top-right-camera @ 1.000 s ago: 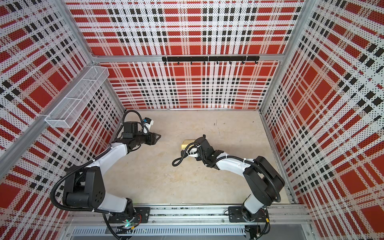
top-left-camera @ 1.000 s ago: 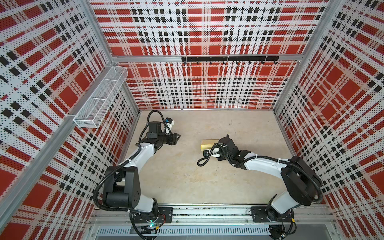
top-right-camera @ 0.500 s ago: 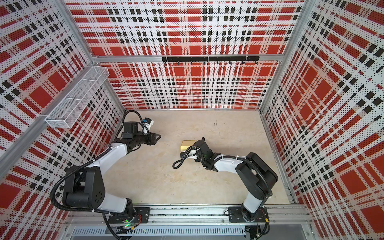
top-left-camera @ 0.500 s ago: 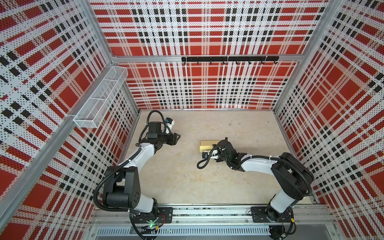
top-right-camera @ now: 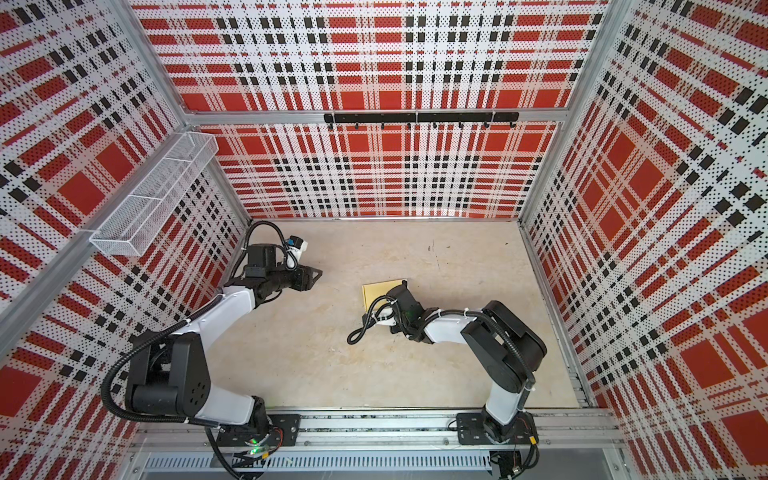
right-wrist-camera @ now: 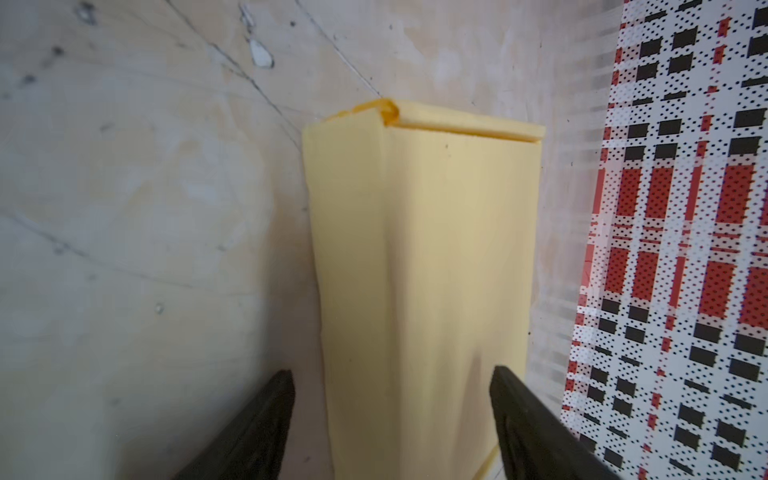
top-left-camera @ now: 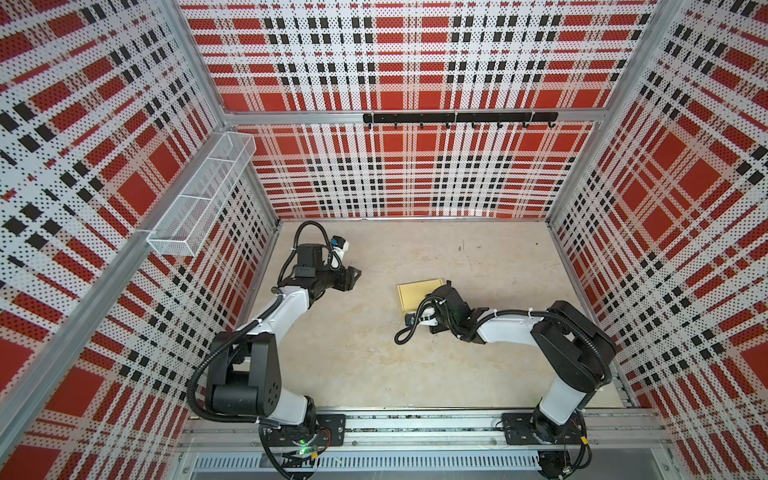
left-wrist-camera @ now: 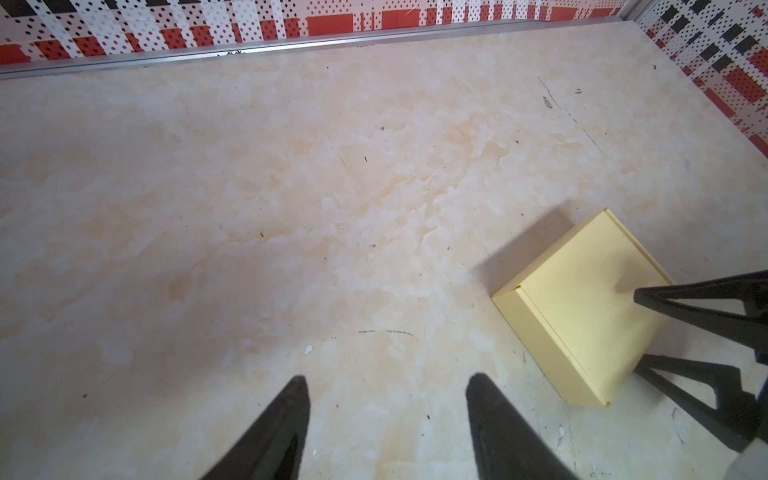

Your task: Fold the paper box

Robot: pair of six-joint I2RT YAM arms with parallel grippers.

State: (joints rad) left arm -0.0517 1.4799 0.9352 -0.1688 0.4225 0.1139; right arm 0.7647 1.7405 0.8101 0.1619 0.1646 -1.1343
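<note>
Box [top-left-camera: 417, 296] looks folded shut to us; right end effector [right-wrist-camera: 390, 374] spread astride it, not gripping, left end effector [left-wrist-camera: 386, 378] spread, empty; next we retract.

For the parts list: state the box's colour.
Pale yellow box, clearest in the left wrist view.

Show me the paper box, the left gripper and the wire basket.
paper box [left-wrist-camera: 582, 307]: left wrist view, on its top face.
left gripper [left-wrist-camera: 388, 378]: left wrist view, midway between the fingertips.
wire basket [top-left-camera: 199, 195]: a top view, on its mesh wall.
</note>
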